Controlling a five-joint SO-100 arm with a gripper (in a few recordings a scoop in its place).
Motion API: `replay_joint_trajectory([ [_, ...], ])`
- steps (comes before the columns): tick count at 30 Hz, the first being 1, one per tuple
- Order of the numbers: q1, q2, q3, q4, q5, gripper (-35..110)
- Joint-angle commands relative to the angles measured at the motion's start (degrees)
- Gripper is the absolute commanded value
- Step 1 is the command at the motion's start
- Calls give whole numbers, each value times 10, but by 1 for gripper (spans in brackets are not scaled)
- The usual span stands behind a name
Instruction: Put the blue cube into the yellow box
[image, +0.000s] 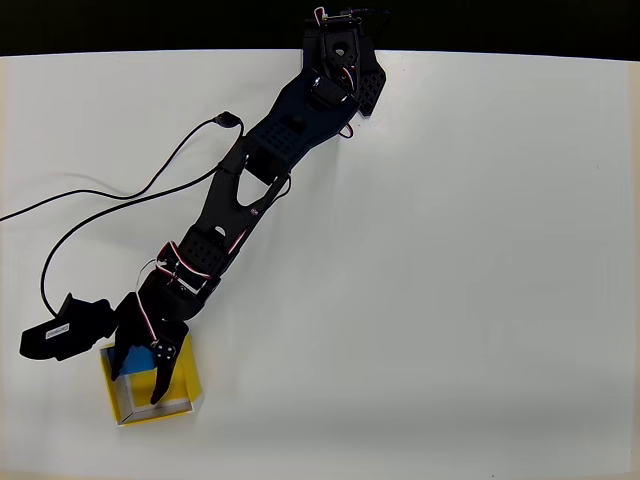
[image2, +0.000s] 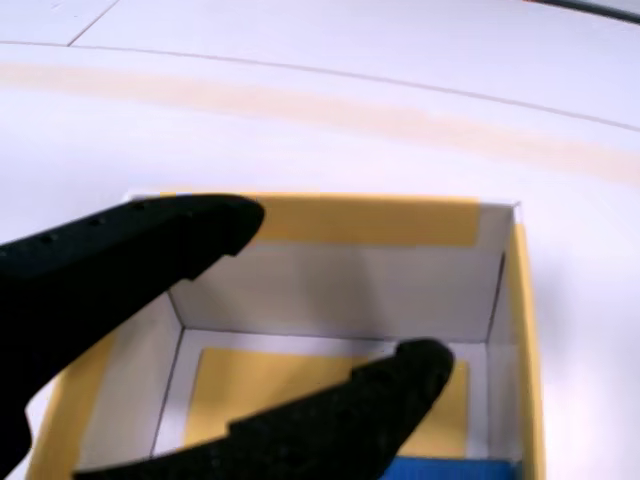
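White table (image: 450, 300): blue cube (image2: 455, 469) (seemingly boxed) half-hidden.

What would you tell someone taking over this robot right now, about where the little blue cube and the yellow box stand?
Gripper: open, hanging over the yellow box, fingers spread, holding nothing.
Blue cube: in the overhead view it shows between the fingers, within the box's outline; in the wrist view a blue strip lies on the box floor at the bottom edge.
Yellow box: near the table's lower left corner in the overhead view.
Done: the cube looks dropped in.
Left: lift the arm clear and check the cube lies flat inside.
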Motion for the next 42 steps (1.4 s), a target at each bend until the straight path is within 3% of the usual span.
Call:
replay_joint_trajectory([
  [1, -3, 240, 52, -4, 12, 30],
  [9, -48, 475, 264, 76, -1, 19],
  [21, -190, 824, 595, 295, -42, 16],
  [29, -283, 1046, 825, 308, -54, 16],
  [42, -339, 1365, 1059, 594, -30, 15],
])
